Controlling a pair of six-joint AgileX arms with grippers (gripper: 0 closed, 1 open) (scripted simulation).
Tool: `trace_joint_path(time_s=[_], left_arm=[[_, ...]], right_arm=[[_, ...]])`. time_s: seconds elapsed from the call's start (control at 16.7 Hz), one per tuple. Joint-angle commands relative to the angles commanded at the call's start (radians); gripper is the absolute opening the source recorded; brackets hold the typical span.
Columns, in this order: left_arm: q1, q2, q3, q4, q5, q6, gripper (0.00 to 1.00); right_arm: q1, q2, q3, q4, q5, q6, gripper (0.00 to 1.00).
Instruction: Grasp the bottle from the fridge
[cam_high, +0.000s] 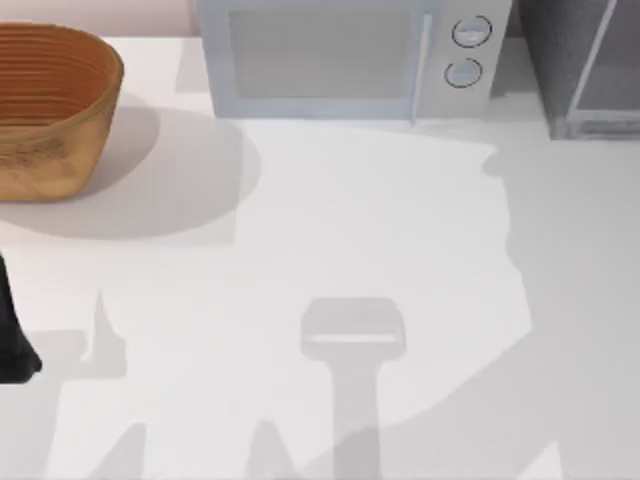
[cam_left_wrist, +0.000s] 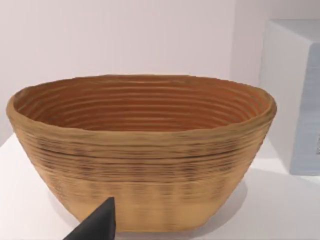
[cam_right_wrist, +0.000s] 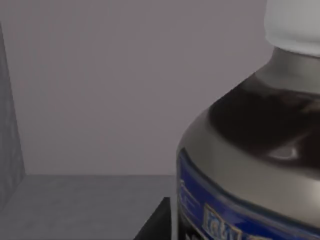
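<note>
Woven tan basket (cam_left_wrist: 142, 155): coiled, ribbed fibre walls, rough and matt, just ahead of the left gripper's black matt finger tip (cam_left_wrist: 97, 225). White table top (cam_high: 380, 250): smooth, matt. Light silver-blue boxy microwave (cam_high: 345, 55): smooth satin casing, hazy door panel, two round knobs. Dark grey speckled boxy fridge (cam_high: 585, 65): grainy matt walls, pale-framed glassy panel. Dark glossy bottle (cam_right_wrist: 250, 165): smooth reflective shoulder, matt white cap, printed blue label band, close beside the right gripper's black matt finger (cam_right_wrist: 157, 222).
</note>
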Motion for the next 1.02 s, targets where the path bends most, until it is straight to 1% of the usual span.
trace_joint_path(time_s=[0.3,0.66,0.84,1.02], left_arm=[[0.000,0.000,0.000,0.000,0.000,0.000,1.00],[0.000,0.000,0.000,0.000,0.000,0.000,1.00],[0.000,0.000,0.000,0.000,0.000,0.000,1.00],[0.000,0.000,0.000,0.000,0.000,0.000,1.00]], right_arm=[[-0.001,-0.075,0.025,-0.126,-0.001,0.002,0.00],[-0.001,-0.092,0.028,-0.136,-0.002,0.003,0.00],[-0.013,-0.148,-0.043,-0.112,-0.014,0.004,0.00],[-0.035,-0.239,-0.184,-0.069,-0.035,0.005,0.00]])
